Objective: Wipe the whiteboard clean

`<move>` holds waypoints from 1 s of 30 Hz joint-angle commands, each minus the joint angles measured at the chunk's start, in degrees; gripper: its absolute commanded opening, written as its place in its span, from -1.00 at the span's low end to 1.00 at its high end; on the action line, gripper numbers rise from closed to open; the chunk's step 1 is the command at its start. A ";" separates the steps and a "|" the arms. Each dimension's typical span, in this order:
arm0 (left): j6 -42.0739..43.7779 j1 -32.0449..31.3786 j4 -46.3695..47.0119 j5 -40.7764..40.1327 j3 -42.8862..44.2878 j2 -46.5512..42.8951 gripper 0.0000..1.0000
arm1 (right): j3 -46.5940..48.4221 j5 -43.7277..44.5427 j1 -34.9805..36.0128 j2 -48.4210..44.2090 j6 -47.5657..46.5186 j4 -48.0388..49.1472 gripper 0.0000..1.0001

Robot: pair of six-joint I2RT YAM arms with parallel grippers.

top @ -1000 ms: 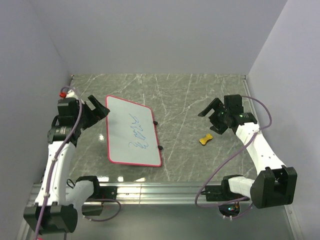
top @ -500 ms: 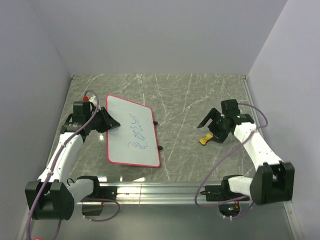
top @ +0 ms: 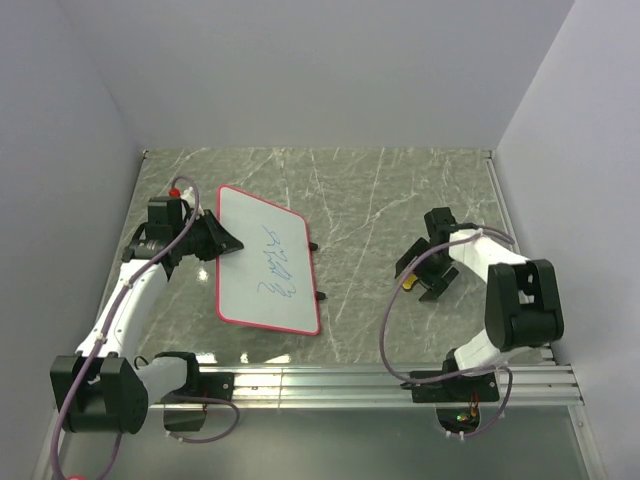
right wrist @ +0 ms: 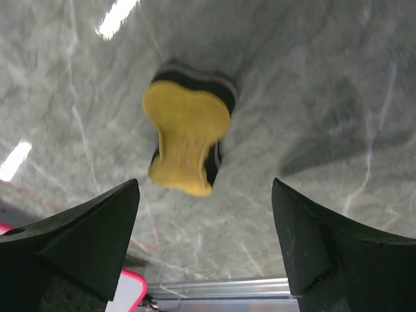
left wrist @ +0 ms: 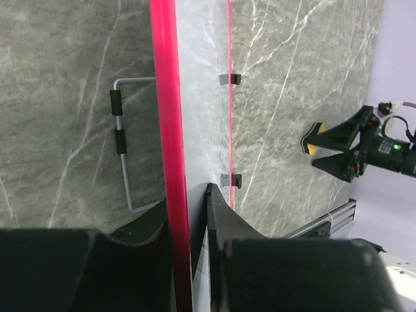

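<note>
Red-pink rim of the whiteboard (top: 250, 295) is seen pinched by the left claw (left wrist: 188, 208), which is clenched on the board's left long edge, one finger each side, per the wrist view. The board itself is found on the left half of the marble table (top: 380, 200), set at an angle, w/ its two black clips (top: 312, 245) on the edge facing centre. Blue scribbles (top: 277, 265) are plainly there across the middle, so nothing is judged wiped yet.

Over on the right, the yellow eraser (right wrist: 188, 133) is lying flat on the table, well apart from the board. The right claw (right wrist: 205, 187) is held spread wide just above it, a finger to each side, nothing gripped.

Progress, then: board is pinned by its rim, eraser is lined up but not yet picked. Left to do, by the look of it: eraser to be closed on, carried across to the board, and the marks rubbed off, i.e. the whole erasing part. The gripped edge is up off the table.
</note>
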 commanded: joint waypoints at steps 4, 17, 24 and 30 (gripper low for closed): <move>7.05 -1.65 -2.80 -5.75 0.05 2.63 -0.99 | 6.42 3.94 0.13 4.88 1.74 3.52 0.71; 7.31 -2.09 -3.24 -6.28 0.40 2.54 -0.99 | 7.58 5.09 0.13 10.87 2.00 3.79 0.10; 7.22 -2.61 -2.80 -5.93 0.14 3.25 -0.99 | 5.19 4.48 1.01 10.52 -0.19 3.88 -1.00; 6.96 -3.14 -1.84 -5.75 -0.38 4.30 -0.99 | 11.95 -5.96 6.08 5.68 -0.72 5.54 -1.00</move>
